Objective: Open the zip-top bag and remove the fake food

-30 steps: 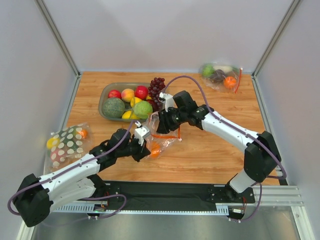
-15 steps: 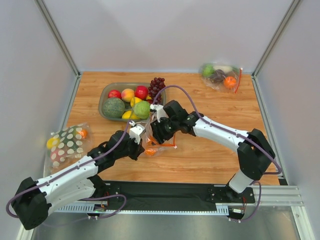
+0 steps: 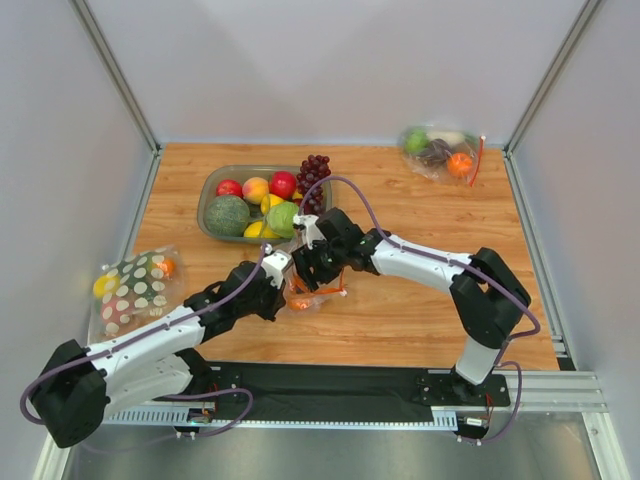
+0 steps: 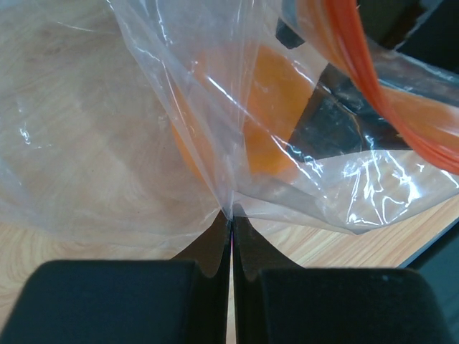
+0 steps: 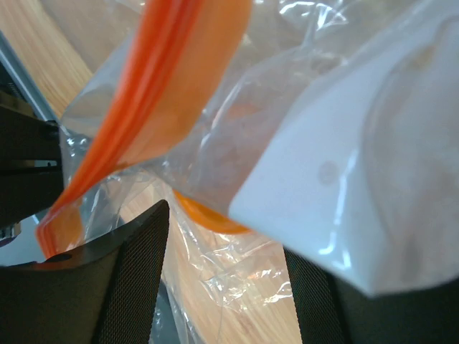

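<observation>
The zip-top bag (image 3: 318, 284) is clear plastic with an orange-red zip strip (image 5: 136, 122) and sits at the table's middle between both grippers. A small orange (image 3: 298, 301) is inside it and shows through the film in the left wrist view (image 4: 244, 122) and the right wrist view (image 5: 208, 215). My left gripper (image 3: 278, 283) is shut on a pinch of the bag's film (image 4: 231, 208). My right gripper (image 3: 308, 266) is at the bag's mouth, jaws apart, with loose film between the fingers (image 5: 136, 287). A light green round fruit (image 3: 285, 218) lies in the bowl and a purple grape bunch (image 3: 315, 172) at its rim.
A grey bowl (image 3: 211, 186) at the back left holds red apples, lemons and a dark green squash (image 3: 227, 214). A white polka-dot bag (image 3: 130, 287) lies at the left edge. Another clear bag of fruit (image 3: 440, 152) lies at the back right corner.
My right gripper has moved left and nearer, close to the left gripper. The bag and the left gripper have shifted a little left with it, and the bag is more bunched.
</observation>
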{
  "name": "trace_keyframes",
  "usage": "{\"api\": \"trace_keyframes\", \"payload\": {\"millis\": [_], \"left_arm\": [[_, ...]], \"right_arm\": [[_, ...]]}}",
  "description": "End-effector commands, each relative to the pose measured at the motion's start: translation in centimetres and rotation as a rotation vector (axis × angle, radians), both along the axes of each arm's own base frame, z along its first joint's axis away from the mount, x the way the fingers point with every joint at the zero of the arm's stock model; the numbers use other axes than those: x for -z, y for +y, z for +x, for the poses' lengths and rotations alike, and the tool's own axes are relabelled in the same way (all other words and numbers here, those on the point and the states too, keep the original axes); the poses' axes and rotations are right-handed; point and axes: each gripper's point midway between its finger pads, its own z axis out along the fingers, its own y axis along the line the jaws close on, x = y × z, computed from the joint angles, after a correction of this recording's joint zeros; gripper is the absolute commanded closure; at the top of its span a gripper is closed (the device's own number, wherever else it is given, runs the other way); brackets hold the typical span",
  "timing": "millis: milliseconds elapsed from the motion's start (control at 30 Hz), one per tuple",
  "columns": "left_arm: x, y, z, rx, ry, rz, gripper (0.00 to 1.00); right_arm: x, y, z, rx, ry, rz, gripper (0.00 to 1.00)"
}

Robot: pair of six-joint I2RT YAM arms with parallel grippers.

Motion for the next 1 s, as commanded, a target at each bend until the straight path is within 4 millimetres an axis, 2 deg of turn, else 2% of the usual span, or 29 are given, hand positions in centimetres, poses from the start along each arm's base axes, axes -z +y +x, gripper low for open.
{"api": "trace_keyframes", "payload": {"millis": [0,633,667,733,767,800,900,967], "left_arm": [[-0.4,-0.7,0.6,-0.006,-0.018,-0.027,1.0],[0.3,-2.3,1.3,0.035,0.0,-0.029,1.0],[0.3,-2.3,1.4,0.035,-0.003,-0.031,1.0],[0.2,-2.3,1.5,0.033,-0.005,-0.028,1.0],[0.0,-2.3,1.5,0.032,-0.009,-0.029,1.0],[0.0,-2.2,1.5,0.029,-0.006,-0.021,1.0],[-0.1,-1.6,1.7,0.004,-0.01,-0.001,1.0],[-0.3,-1.4,1.8,-0.008,-0.011,0.004,1.0]], "right_arm": [[1.1,0.8,0.7,0.027,-0.016,-0.002,0.36],[6.1,2.2,0.0,0.024,0.025,-0.06,0.33],[6.3,2.1,-0.1,0.027,0.029,-0.062,0.35],[6.1,1.9,-0.1,0.035,0.022,-0.061,0.48],[5.9,1.9,0.0,0.041,0.018,-0.058,0.56],[5.5,1.8,0.1,0.048,0.009,-0.056,0.69],[3.4,1.3,0.4,0.066,-0.031,-0.036,0.84],[1.2,1.1,0.5,0.07,-0.053,-0.003,0.87]]}}
